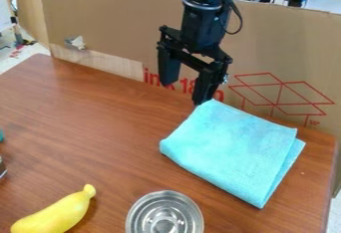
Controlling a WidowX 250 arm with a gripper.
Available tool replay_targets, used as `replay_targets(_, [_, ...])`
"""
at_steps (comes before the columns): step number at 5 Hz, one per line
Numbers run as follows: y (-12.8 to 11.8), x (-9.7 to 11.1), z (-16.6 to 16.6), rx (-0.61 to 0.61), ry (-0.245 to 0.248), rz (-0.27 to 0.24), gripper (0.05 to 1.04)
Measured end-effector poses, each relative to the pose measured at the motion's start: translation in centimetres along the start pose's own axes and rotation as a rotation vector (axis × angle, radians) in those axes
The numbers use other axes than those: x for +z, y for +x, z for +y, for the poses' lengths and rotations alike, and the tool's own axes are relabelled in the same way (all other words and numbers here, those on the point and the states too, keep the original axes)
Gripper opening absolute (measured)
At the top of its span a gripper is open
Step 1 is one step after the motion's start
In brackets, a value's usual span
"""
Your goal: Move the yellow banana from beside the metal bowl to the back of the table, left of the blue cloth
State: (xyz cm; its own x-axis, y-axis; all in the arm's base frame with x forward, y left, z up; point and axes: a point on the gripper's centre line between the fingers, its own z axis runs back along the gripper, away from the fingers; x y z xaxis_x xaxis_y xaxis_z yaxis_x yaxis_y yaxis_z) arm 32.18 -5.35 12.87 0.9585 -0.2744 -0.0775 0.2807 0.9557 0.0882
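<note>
Cloth [233,150], light blue and folded, lies on the right side of the brown bench [100,122]. The gripper [184,93] hangs with its fingers spread, one right by the cloth's far corner. Nearer the camera are a metal dish [165,195] and a yellow banana [57,214].

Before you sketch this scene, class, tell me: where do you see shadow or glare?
In the camera view: bright glints on the round metal dish; a faint sheen on the wooden table; a soft shadow beside the yellow banana-shaped object; the black claw too dark to show much shading.
</note>
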Motion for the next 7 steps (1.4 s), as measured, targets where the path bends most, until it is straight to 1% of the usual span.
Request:
replay_targets(1, [-0.2,-1.2,-0.1,0.001,-0.003,0.04,1.0])
replay_targets(2, [-1.8,-1.7,0.2,0.012,0.028,0.09,1.0])
replay_targets(3, [-4.1,-0.6,-0.1,-0.014,0.063,0.077,1.0])
replay_targets(4, [-7.3,-1.1,-0.9,-0.032,0.044,0.075,1.0])
replay_targets(5, [-10.3,-4.3,-1.5,-0.073,-0.076,0.123,1.0])
replay_targets(6, [-13.0,-5.3,-1.4,-0.066,-0.138,0.072,1.0])
replay_targets(7, [-13.7,-5.7,-1.3,-0.043,-0.139,0.081,1.0])
